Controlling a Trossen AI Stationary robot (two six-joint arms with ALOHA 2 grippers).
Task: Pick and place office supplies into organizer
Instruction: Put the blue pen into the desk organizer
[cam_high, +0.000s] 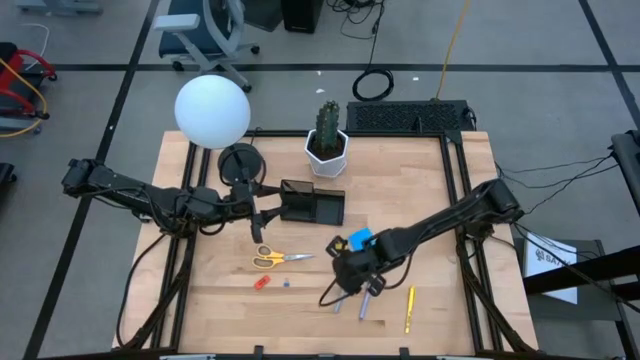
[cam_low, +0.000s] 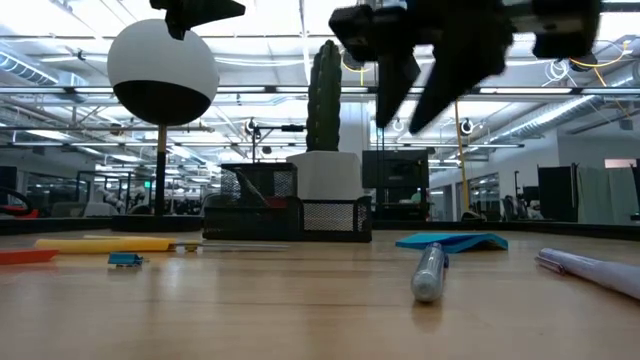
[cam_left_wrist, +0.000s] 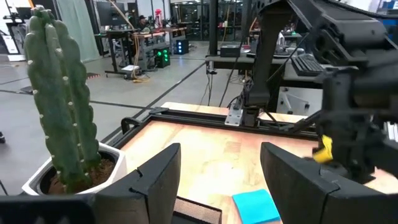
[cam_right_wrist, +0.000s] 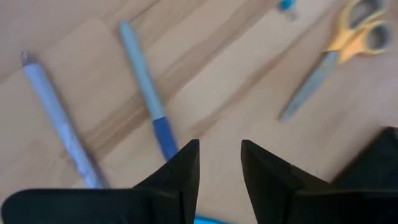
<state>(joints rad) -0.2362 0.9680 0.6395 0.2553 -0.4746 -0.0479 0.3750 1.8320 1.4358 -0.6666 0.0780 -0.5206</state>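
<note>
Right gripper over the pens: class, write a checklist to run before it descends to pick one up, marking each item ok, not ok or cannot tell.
1. Right gripper fingers apart, nothing between them: ok.
2. Blue pen lying flat, unobstructed: ok.
3. Gripper centred over the pen: not ok, pen sits to one side.
4. Neighbouring purple pen lies apart from the blue one: ok.
5. Organizer has free room: cannot tell.
6. Left gripper open, beside the organizer, away from the pens: ok.

Wooden table (cam_high: 220, 300) carries scissors (cam_high: 272, 259), pens (cam_high: 365, 303), organizer (cam_high: 312, 203), cactus pot (cam_high: 327, 152).
</note>
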